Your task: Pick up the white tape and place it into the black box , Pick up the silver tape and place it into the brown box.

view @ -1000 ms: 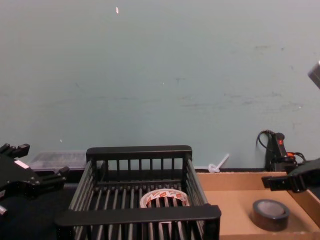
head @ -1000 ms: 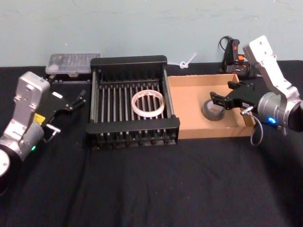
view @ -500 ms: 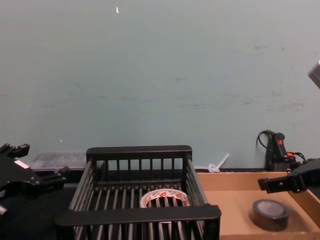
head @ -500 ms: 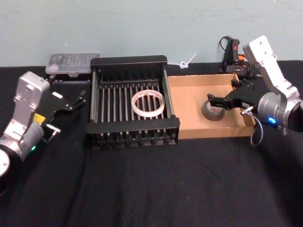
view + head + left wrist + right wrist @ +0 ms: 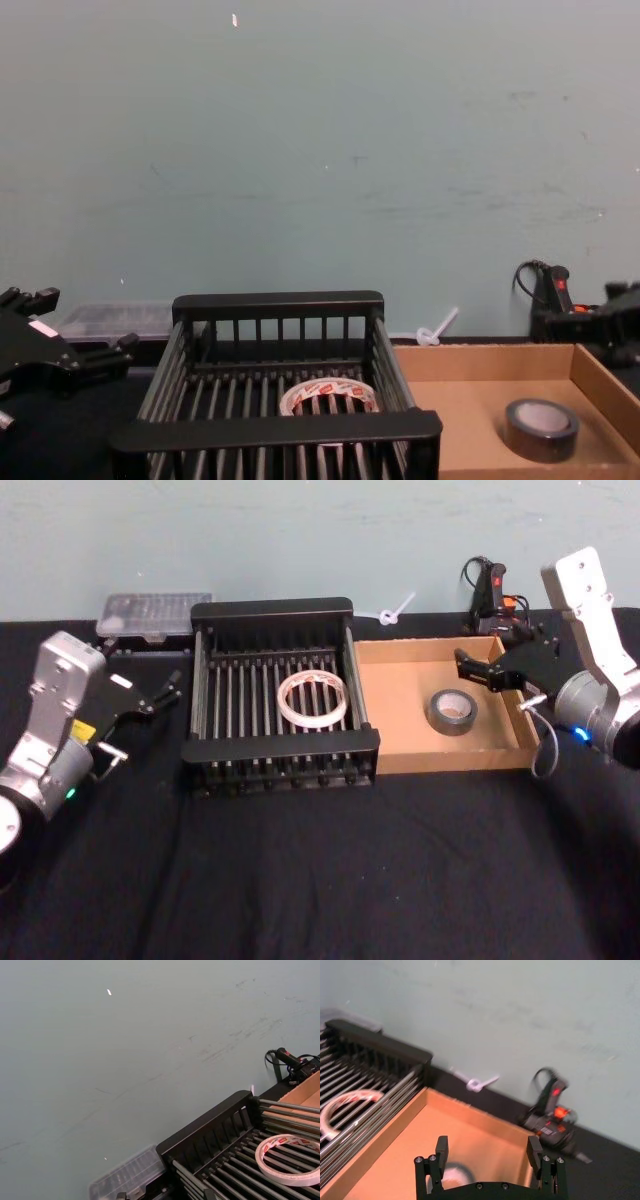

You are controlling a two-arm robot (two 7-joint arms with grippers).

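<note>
Black cloth covers the table below a pale green wall. Over the far right corner of the brown box (image 5: 400, 750), the right gripper (image 5: 478, 671) hangs spread wide and empty, the silver tape (image 5: 452, 712) lying flat just below and left of it. Beside the black box (image 5: 280, 744) holding the white tape (image 5: 312, 697), the left gripper (image 5: 165, 690) waits open.

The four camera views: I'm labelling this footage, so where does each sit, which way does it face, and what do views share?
Head view: high, looking down; left gripper, open right gripper.
Chest view: low, facing the wall across the black slatted crate; left gripper.
Left wrist view: faces the wall above the crate's corner.
Right wrist view: over the shallow brown cardboard box; own fingers.
Shared: the whitish tape roll, lying in the crate.
</note>
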